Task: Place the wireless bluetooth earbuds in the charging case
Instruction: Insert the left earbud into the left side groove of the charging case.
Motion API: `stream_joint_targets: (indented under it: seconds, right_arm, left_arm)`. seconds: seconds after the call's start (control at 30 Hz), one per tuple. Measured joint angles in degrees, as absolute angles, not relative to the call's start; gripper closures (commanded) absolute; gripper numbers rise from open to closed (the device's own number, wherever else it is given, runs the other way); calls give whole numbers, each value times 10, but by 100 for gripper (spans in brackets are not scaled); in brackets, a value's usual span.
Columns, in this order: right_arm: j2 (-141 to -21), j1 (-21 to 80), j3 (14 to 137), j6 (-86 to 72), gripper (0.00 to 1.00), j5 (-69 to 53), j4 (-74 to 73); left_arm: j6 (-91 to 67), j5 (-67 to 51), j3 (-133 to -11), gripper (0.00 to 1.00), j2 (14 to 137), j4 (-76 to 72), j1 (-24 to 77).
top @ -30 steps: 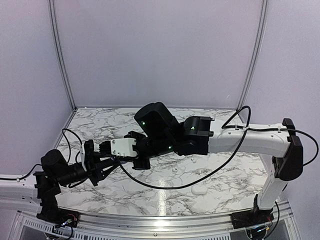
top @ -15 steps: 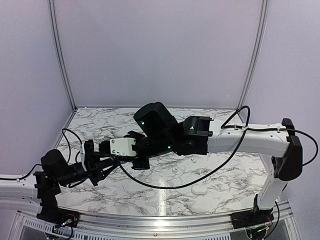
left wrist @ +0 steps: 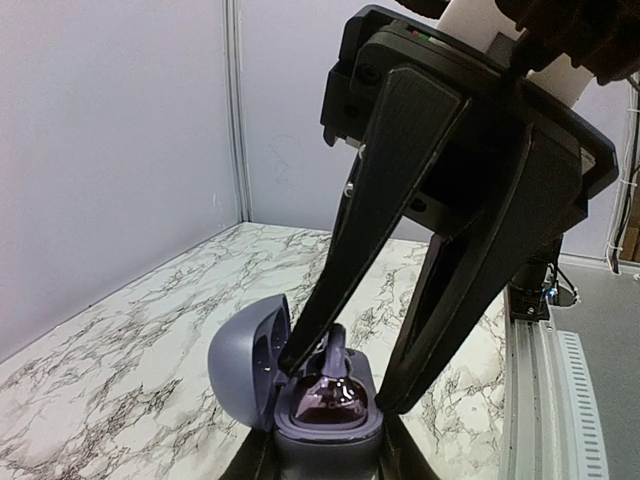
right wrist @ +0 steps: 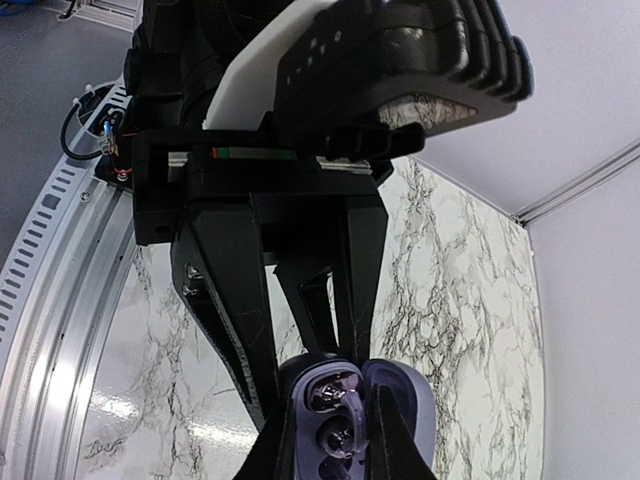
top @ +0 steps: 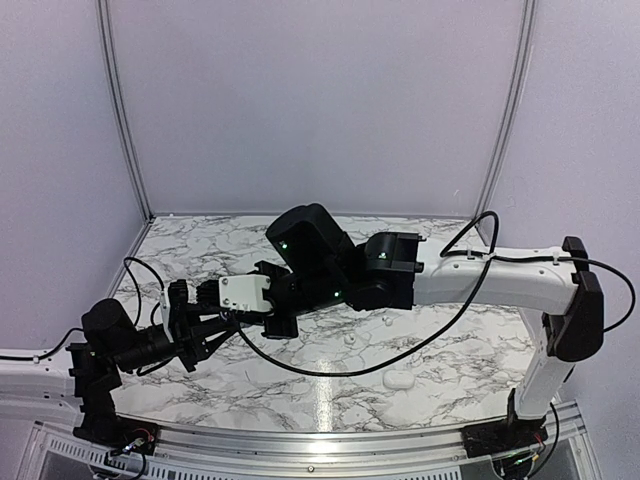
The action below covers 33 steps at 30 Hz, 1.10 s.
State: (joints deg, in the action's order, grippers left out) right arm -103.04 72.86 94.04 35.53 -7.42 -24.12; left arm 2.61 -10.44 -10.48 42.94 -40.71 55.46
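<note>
I judge the task to be in its closing stage for this bud. The grey-blue, pebble-shaped charging case (left wrist: 322, 438) is held up off the white marble tabletop (top: 450, 350), on the left side and towards the near edge, with its lid hinged open. The left arm's fingers (left wrist: 255, 468) are closed on its lower body. A small, dark, slightly shiny earbud (left wrist: 335, 352) stands in the case's well, stem up.

The right arm's fingers (left wrist: 398, 375) come down from above and straddle that stem. They stand a little apart, with a gap on at least one side, so I read them as parted rather than pinching. Whether the bud is fully seated I cannot tell, nor whether the other well is filled. The shiny purple interior hides that.

What I think is left is to clear the right fingers upward, check the seating, and perhaps shut the lid.

On the tabletop, to the right and well apart from the work, lie a white pebble-shaped case (top: 398, 380) and two small pale bits (top: 350, 338) that are too small to identify.

The bulky black wrist of the right arm (top: 320, 260) blocks the overhead view of the case. Its black cable (top: 330, 372) loops low over the tabletop nearby.
</note>
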Motion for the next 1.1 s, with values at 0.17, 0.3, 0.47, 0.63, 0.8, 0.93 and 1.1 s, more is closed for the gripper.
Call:
stream_joint_targets:
  seconds: [0.17, 0.3, 0.47, 0.63, 0.8, 0.93, 1.1]
  right_arm:
    - [-1033, 729, 943, 355, 83, -73, -242]
    - [-1033, 729, 944, 356, 79, -73, -243]
    - [-1033, 729, 944, 356, 77, -74, -241]
    - [-1033, 729, 944, 355, 76, -78, -238]
    - [-1032, 729, 944, 355, 75, -90, -237]
    - [-1031, 729, 944, 355, 75, -98, -240]
    - [-1026, 729, 944, 355, 74, -100, -241]
  left_arm:
    - [26, -104, -105, 100, 429, -404, 555]
    - [26, -104, -105, 100, 429, -404, 555]
    - [26, -104, -105, 100, 425, -404, 555]
    - [26, -104, -104, 100, 420, -404, 555]
    - [26, -104, -104, 100, 419, -404, 555]
    - [26, -105, -104, 100, 419, -405, 555]
    - [26, -105, -104, 100, 419, -405, 555]
